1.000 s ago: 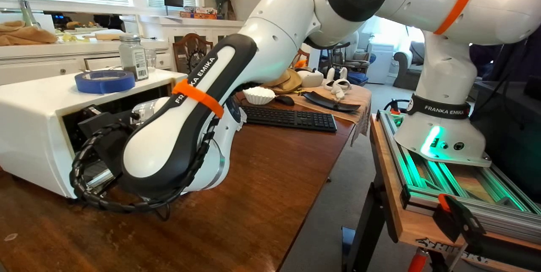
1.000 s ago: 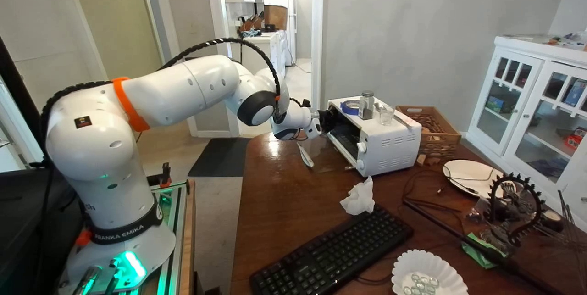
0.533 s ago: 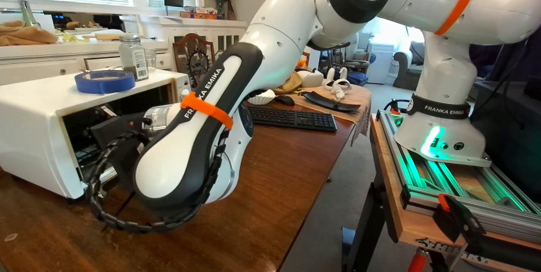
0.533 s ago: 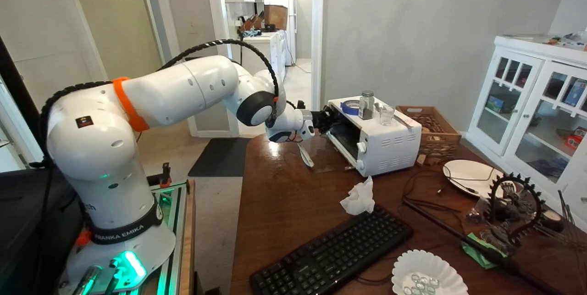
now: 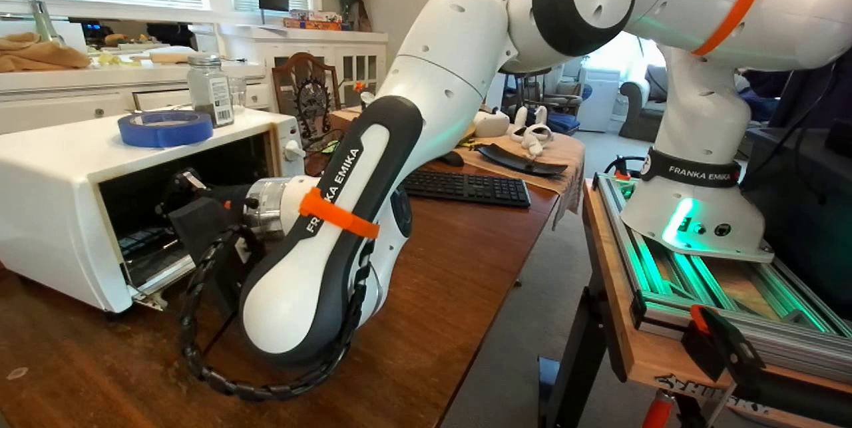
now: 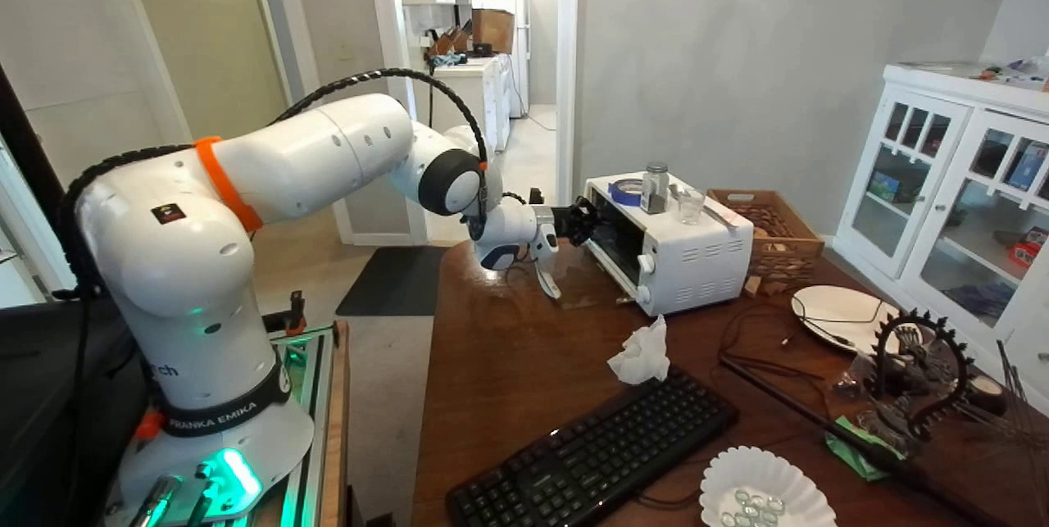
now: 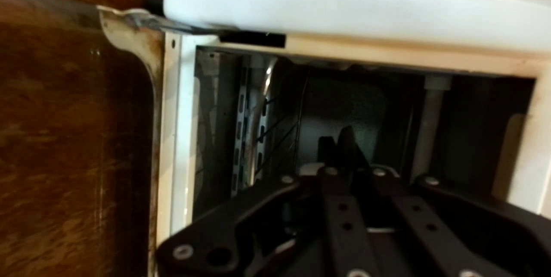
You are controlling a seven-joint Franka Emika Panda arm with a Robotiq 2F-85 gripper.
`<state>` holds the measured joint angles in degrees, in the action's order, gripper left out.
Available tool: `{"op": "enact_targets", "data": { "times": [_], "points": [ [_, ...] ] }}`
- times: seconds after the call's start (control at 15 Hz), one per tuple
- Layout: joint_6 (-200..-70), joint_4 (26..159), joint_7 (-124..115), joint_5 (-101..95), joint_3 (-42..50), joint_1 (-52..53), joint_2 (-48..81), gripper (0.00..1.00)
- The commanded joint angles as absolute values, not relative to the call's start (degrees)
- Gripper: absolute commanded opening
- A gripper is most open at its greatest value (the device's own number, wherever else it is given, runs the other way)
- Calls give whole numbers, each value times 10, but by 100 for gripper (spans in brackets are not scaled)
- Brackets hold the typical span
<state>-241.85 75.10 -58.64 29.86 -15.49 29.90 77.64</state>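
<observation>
While I am watching from a distance, the white toaster oven [image 6: 697, 252] is standing straight ahead of the gripper [image 7: 336, 141], its front opening facing the fingertips [image 7: 347, 139]. Through the wrist view I am seeing those fingertips resting close together, so the gripper is standing narrow. In both exterior views the gripper is hanging at the opening; whether its fingertips are crossing the edge, I cannot tell. The oven's shell [image 7: 301, 3] is looking glossy and rounded, its cream inner frame [image 7: 387, 51] is carrying brownish stains, and a curved metal bracket [image 7: 129, 40] is jutting out beside one corner. Inside, a bent shiny rod [image 7: 256, 113], a slotted strip [image 7: 238, 142] and a pale straight tube [image 7: 427, 126] are catching light against dark walls. On top, a roll of blue tape [image 5: 165, 130] is lying flat, a glass jar [image 5: 212, 92] with a metal lid is standing to its right, and a clear cup [image 6: 690, 207] is sitting farther right. Farther out in an exterior view, a woven basket [image 6: 807, 247] is sitting right of the oven. On the brown wooden table [image 6: 508, 363] a crumpled tissue [image 6: 643, 351] is lying by the black keyboard [image 6: 590, 453], and a fluted bowl [image 6: 766, 468] is holding clear pebbles [image 6: 756, 508] at the near right.
</observation>
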Motion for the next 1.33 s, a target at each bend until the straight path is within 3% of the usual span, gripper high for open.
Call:
{"op": "enact_targets", "data": {
  "times": [0.0,0.53,1.27],
  "points": [
    [-2417,770,-664,359,-56,368,757,2],
    [-2416,906,-827,520,139,560,711,2],
    [-2416,1136,-844,711,211,689,625,2]
  ]
}}
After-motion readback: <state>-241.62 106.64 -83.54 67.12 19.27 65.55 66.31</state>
